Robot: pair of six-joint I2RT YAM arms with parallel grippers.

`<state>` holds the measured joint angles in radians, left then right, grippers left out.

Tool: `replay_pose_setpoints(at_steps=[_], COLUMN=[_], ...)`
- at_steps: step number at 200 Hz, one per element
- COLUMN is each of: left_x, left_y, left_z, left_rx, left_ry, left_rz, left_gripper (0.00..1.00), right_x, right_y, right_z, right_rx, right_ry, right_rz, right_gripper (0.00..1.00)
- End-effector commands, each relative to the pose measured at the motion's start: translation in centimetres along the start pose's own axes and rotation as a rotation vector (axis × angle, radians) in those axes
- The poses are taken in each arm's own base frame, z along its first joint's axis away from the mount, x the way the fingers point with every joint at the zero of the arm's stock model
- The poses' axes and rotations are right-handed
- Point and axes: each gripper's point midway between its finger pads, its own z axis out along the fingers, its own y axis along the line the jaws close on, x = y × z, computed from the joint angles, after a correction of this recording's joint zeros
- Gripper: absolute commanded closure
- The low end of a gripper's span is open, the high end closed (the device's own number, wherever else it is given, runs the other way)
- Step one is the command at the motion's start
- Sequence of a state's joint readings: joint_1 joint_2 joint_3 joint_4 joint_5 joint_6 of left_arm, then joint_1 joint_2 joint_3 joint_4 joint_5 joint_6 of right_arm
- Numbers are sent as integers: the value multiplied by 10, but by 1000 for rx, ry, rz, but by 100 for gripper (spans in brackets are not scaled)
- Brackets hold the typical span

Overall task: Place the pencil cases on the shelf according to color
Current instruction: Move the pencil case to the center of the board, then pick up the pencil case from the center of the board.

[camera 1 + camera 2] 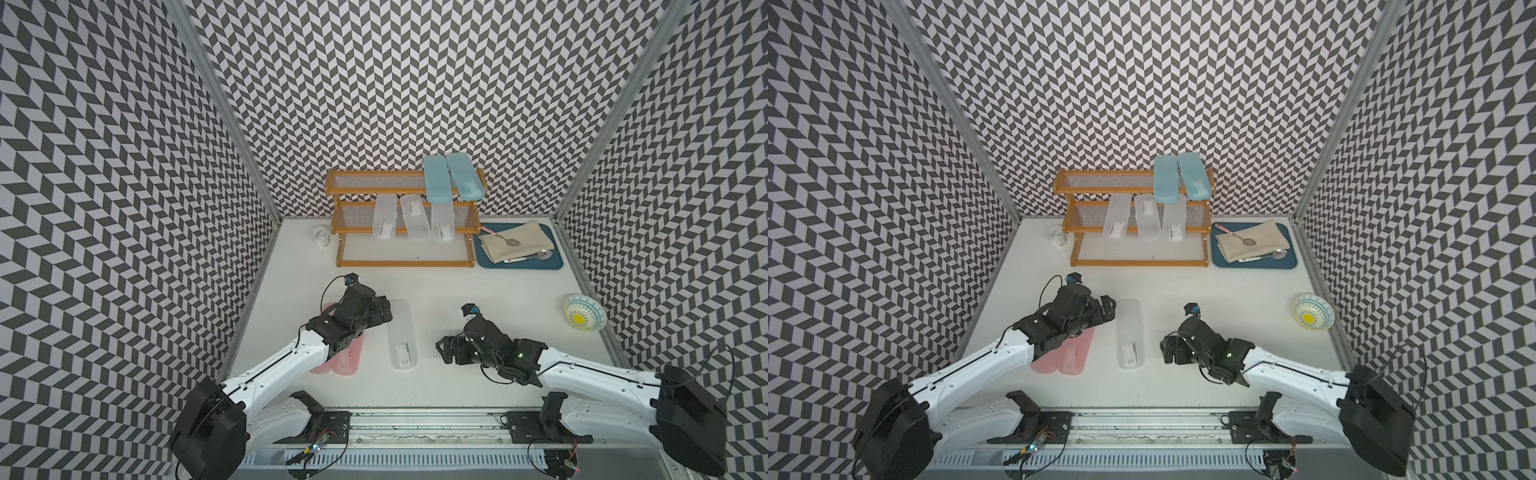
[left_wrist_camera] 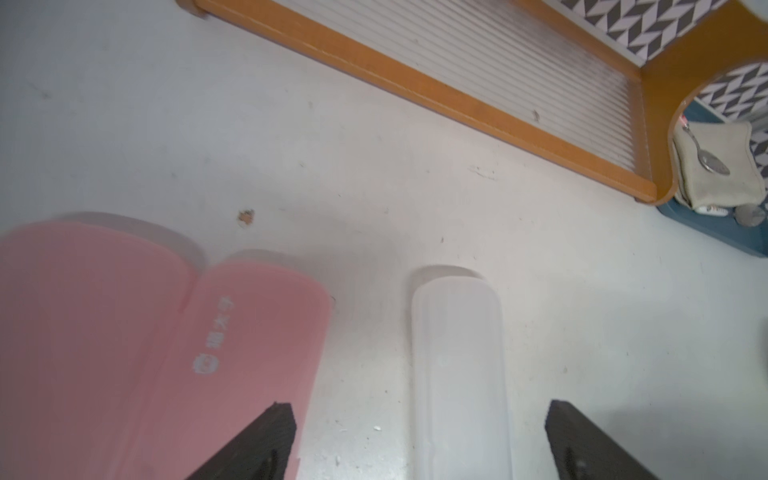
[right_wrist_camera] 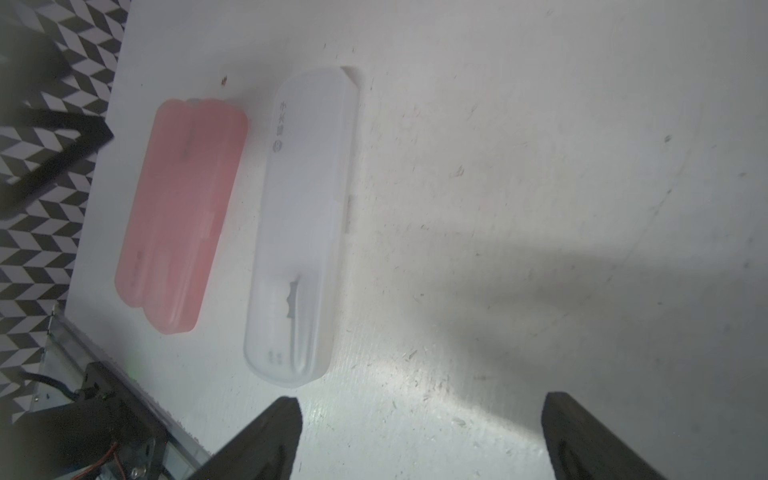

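Bright, even light in both top views, walls (image 1: pixel 104 208) bowing at the edges. Wrist views are soft; a broad shadow and glare patch lie on the counter (image 3: pixel 519 145).

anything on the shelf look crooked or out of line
On the top tier of the shelf, both light blue pencil cases jut well past the front rail, the end one lying angled. On the middle tier, the centre clear case has its label at the back, unlike its two neighbours.
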<state>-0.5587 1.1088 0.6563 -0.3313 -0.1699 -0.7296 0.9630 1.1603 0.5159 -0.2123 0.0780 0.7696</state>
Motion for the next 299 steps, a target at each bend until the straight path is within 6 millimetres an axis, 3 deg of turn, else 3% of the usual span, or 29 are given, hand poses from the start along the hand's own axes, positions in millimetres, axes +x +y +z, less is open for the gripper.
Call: replay_pose_setpoints(at_steps=[1,29,52,73,93,119,141,172,198,249,299], left_x=[-24,-62,-66,-47,-22,14,44,82,108,138,148], left_y=[7,4,8,9,7,-10,-22,-43,-56,-59,-70], left_z=[-11,-22,-15,-4,0,-4,-9,-19,-20,-4,8], left_rx=[7,5,2,20,41,44,65,123,117,36,1], left_ry=[-23,-81,-64,6,62,130,198,283,356,457,496], left_rz=[22,51,60,44,37,80,85,81,99,90,125], left_gripper=[0,0,0,0,0,1,0,0,0,1,0], right_x=[-10,3,7,2,-17,-44,-54,-55,-51,-46,-41], right_y=[33,49,56,63,58,38,13,-19,-34,-40,-48], right_z=[7,24,36,38,21,-8,-23,-34,-38,-38,-37], right_rx=[-65,-33,-4,-11,7,0,14,93,118,117,140], right_ry=[-32,8,32,22,-67,-196,-225,-227,-226,-221,-226], right_rz=[37,18,6,9,40,83,85,69,72,69,45], right_gripper=[5,4,4,5,5,4,4,4,3,3,3])
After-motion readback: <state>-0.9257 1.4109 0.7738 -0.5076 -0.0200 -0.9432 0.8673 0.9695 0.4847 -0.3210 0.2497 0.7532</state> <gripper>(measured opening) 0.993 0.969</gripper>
